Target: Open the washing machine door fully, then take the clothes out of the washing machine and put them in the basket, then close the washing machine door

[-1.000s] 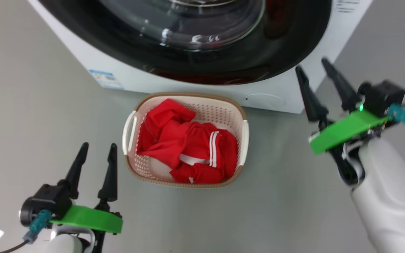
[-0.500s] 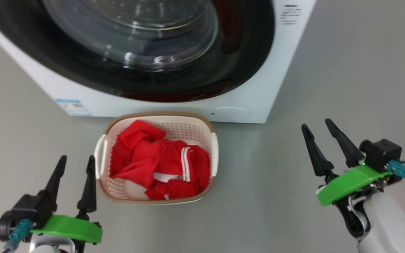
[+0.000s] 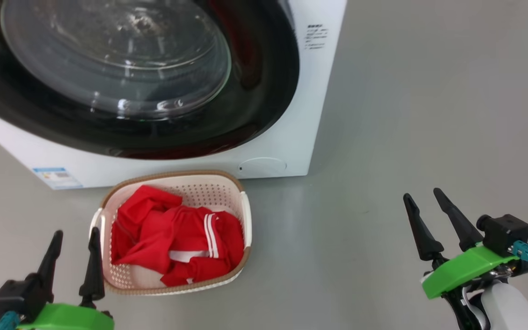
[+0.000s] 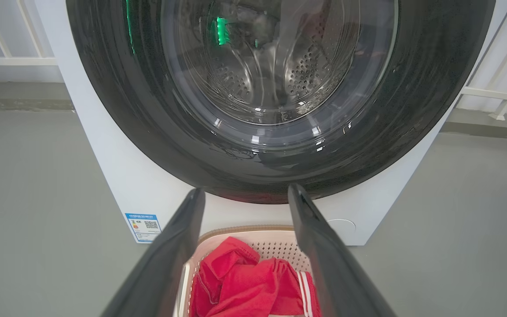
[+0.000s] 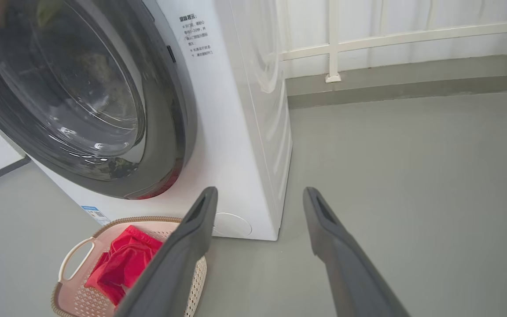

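The basket (image 3: 227, 178) is sitting on the grey floor (image 3: 383, 137) just in front of the washing machine (image 3: 291, 137), with the red clothes (image 3: 177, 240) lying heaped inside it. The left hand (image 3: 75, 232) is hovering just beside the basket's left side, fingers spread and gripping nothing. The right hand (image 3: 421, 193) is hanging well apart to the basket's right, likewise released and empty. The washing machine door (image 3: 259, 91) is sitting shut against the machine's front.

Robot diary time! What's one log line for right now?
washing machine door: shut | red clothes: in basket | left gripper: open, empty | right gripper: open, empty
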### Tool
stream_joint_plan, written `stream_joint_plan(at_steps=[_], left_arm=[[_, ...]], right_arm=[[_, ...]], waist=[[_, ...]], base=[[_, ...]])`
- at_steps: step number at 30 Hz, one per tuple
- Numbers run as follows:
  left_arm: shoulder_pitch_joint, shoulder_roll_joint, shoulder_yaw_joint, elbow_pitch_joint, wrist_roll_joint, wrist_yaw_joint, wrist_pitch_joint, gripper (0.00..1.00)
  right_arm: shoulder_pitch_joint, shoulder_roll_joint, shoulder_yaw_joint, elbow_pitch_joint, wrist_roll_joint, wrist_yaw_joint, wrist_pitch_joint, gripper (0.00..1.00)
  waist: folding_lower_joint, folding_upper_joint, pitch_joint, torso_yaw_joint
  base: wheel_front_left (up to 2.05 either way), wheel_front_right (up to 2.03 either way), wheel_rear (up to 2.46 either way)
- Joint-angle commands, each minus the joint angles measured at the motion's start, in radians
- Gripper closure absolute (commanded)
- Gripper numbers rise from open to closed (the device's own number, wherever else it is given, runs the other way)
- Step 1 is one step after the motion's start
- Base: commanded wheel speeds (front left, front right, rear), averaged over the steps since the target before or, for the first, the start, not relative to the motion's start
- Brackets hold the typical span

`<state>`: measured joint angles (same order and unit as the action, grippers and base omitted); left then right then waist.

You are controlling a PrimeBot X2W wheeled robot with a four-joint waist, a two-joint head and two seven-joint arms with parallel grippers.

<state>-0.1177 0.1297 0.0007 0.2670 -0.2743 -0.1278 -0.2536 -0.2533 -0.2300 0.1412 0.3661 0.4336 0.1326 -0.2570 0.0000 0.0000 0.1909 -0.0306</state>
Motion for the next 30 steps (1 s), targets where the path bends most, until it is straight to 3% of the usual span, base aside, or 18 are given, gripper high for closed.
stream_joint_plan(at_steps=[1, 19, 20, 30], left_arm=[[0.004, 0.026, 0.039, -0.021, 0.006, -0.003, -0.008, 0.00], [0.045, 0.022, 0.044, -0.042, 0.016, -0.003, -0.008, 0.00], [0.053, -0.002, 0.010, -0.018, 0.008, 0.000, 0.000, 1.00], [0.075, -0.054, -0.005, 0.053, -0.024, 0.000, 0.015, 1.00]], right_arm=[[0.017, -0.013, 0.012, -0.028, -0.006, -0.002, -0.005, 0.00], [0.050, -0.014, -0.004, -0.047, -0.018, -0.002, -0.005, 0.00], [0.032, -0.006, -0.023, -0.022, -0.011, 0.000, 0.000, 1.00], [0.071, 0.043, -0.020, 0.052, 0.017, 0.000, 0.009, 1.00]], waist=[[0.0000, 0.0000, -0.016, -0.016], [0.0000, 0.0000, -0.036, -0.018], [0.0000, 0.0000, -0.036, -0.018], [0.0003, 0.0000, -0.038, -0.018]], base=[[0.00, 0.00, 0.00], [0.00, 0.00, 0.00], [0.00, 0.00, 0.00], [0.00, 0.00, 0.00]])
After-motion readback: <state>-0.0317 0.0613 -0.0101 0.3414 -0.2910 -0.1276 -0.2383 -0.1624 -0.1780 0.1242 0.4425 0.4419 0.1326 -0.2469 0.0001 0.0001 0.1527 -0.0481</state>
